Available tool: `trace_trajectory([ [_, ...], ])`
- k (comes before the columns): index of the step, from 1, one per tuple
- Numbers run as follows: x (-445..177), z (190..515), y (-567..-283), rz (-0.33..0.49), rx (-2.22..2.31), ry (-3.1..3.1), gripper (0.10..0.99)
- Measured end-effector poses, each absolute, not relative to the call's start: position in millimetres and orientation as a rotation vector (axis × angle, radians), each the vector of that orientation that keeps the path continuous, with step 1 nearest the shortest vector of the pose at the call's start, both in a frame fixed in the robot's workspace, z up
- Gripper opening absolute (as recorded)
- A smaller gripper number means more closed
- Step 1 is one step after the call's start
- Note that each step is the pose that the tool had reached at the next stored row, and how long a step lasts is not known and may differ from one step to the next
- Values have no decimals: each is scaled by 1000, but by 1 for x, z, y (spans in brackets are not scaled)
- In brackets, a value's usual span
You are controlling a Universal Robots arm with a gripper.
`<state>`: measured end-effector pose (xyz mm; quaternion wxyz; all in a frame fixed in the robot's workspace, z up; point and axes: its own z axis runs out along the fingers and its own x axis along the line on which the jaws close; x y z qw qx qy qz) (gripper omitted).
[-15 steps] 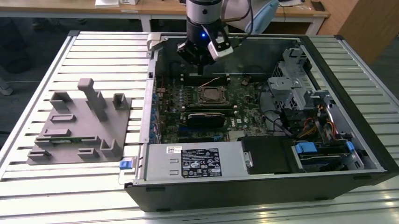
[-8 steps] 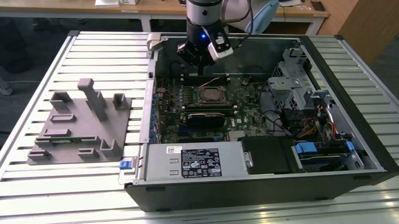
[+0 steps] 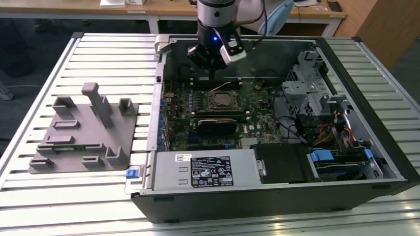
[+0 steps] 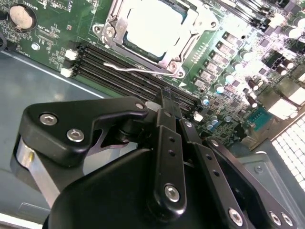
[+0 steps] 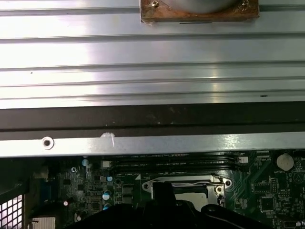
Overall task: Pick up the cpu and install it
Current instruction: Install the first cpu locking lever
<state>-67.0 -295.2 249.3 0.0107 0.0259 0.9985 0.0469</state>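
Note:
The cpu (image 4: 152,21) lies flat inside the metal-rimmed socket frame (image 4: 188,45) on the green motherboard, its pale silvery top facing up. A thin wire lever (image 4: 131,68) lies along the socket's side. In the exterior view the socket (image 3: 222,100) sits mid-board in the open computer case. My gripper (image 3: 211,74) hangs above the board's far edge, just behind the socket and clear of the cpu. Its black fingers (image 4: 164,102) are drawn together with nothing between them. The first wrist view shows the gripper (image 5: 162,187) in front of the socket frame (image 5: 218,183).
The open case (image 3: 367,147) lies on a slatted metal table (image 3: 105,54). A grey tray (image 3: 85,142) with raised holders stands at the exterior view's left. Memory slots (image 4: 124,78), a drive cage (image 3: 308,83), cables and a power supply (image 3: 203,169) crowd the case.

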Motion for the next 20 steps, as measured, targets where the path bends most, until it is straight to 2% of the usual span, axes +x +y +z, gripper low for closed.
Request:
trace_trajectory([
  [6,-62,247,-295,181,81,3114,118],
  [20,-59,243,-295,178,70,3115,118],
])
